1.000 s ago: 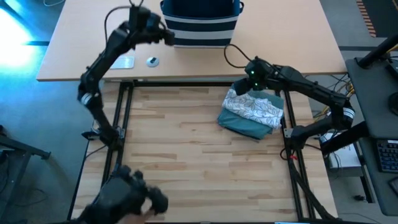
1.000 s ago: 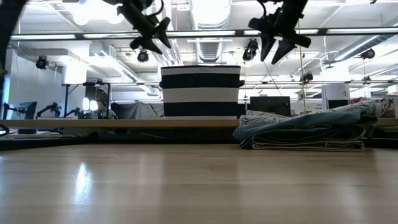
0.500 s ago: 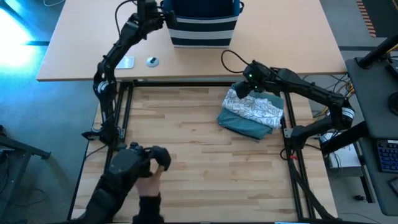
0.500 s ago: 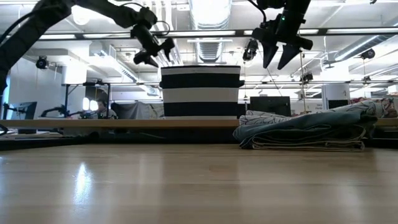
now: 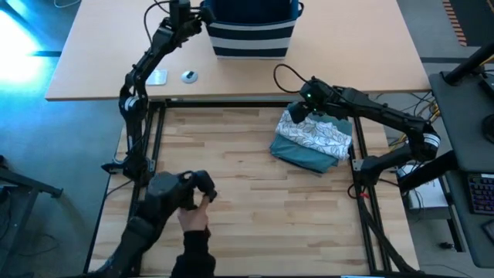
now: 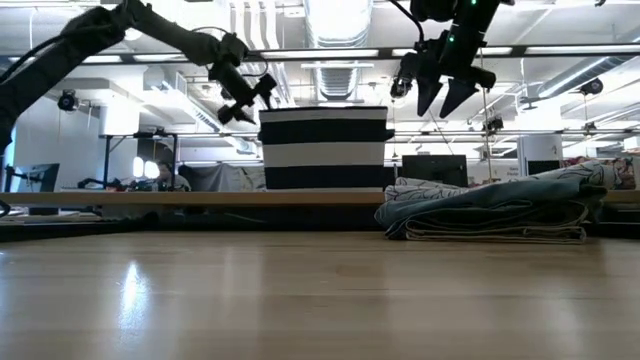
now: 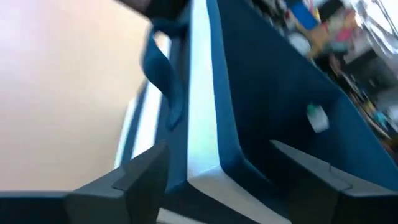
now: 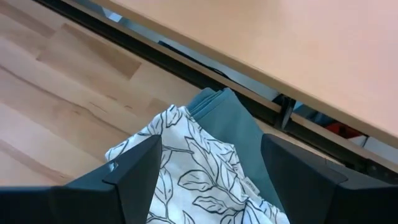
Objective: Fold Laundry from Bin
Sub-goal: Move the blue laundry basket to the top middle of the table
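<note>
**Left arm reached the bin while the right arm hung above the folded stack**

Over the preceding second the left claw [image 5: 187, 9] swung from open space beside the bin [image 5: 251, 40] up to the bin's left rim at the far edge of the tabletop [image 5: 231, 201]. Its wrist view showed the navy fabric wall and a small side handle [image 7: 163, 68] directly ahead, with the two dark fingers spread wide on either side of the rim and nothing between them. The bin's inside looked dark blue and mostly bare from that angle; whether any garment remained at the bottom could not be told.

The right claw [image 5: 303, 103] had barely moved and hung above the far-right part of the tabletop, just over the folded laundry [image 5: 312, 139]. Its fingers also stood wide apart and empty. Below it the grey-white leaf-patterned garment [image 8: 199, 168] lay on top of the teal-green garment [image 8: 233, 121], the stack sitting flat near the tabletop's right edge.

At the near-left corner a person's hand [image 5: 194, 220] had come into view, touching dark equipment there, apart from both arms.

Judged from this, one fold cycle appeared finished and the stack released. The left arm's arrival at the rim suggested the next fetch from the bin was beginning, so the task seemed well along but not closed out.
</note>
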Controlling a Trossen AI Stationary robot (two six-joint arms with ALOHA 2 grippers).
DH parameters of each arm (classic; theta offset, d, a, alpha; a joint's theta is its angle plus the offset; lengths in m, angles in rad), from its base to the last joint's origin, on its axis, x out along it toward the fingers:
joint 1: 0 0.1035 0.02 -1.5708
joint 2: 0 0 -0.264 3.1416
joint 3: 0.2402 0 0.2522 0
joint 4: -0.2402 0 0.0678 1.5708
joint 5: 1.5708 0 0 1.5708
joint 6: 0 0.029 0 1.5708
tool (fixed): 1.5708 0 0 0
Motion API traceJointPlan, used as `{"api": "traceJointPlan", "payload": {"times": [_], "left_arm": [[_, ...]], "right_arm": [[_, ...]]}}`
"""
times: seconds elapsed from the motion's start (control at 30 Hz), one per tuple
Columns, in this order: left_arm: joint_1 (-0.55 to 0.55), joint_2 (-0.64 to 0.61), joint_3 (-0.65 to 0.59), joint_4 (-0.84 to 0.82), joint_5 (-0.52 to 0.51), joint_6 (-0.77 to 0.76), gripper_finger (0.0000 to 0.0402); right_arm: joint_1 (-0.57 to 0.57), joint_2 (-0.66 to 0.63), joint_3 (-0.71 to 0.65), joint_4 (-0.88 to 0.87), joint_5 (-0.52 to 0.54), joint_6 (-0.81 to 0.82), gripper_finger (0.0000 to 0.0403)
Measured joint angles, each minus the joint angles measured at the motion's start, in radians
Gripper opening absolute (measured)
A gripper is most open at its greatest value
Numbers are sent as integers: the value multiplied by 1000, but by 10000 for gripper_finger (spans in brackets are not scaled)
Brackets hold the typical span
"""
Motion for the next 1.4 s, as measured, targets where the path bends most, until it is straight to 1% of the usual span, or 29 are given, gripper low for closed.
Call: {"api": "traceJointPlan", "payload": {"times": [0.07,0.17,0.2,0.23,0.37,0.47,0.57,0.6,0.73,0.93,1.0,1.1,1.23,1.4], "left_arm": [[1,27,60,-86,58,3,237],[-25,28,145,-270,53,103,200],[-37,13,145,-300,52,131,186],[-48,-13,121,-310,53,147,173],[-69,-93,99,-469,57,173,128],[-68,-129,110,-527,10,179,113],[-59,-127,108,-528,-39,166,116],[-59,-118,106,-525,-51,159,118],[-61,-104,104,-438,-44,122,132],[-72,-109,103,-154,-94,38,163],[-72,-110,84,-80,-130,10,176],[-66,-88,72,-49,-155,-26,193],[-63,-28,69,30,-137,-53,215],[-58,46,112,87,-130,-102,242]], "right_arm": [[0,0,0,0,-16,-4,272],[0,0,0,-1,-27,-18,272],[0,0,0,-1,-31,-20,272],[0,0,0,-1,-34,-22,272],[-2,1,0,0,-41,-51,272],[-2,2,-1,14,-41,-84,270],[-2,2,-1,47,-41,-120,270],[-2,2,-1,53,-41,-128,270],[-2,2,-1,56,-44,-160,270],[-2,2,-1,42,-55,-169,270],[-2,2,-1,44,-72,-169,270],[-2,2,-1,45,-75,-169,270],[-2,2,-1,45,-76,-170,270],[-2,2,-1,43,-76,-170,270]]}}
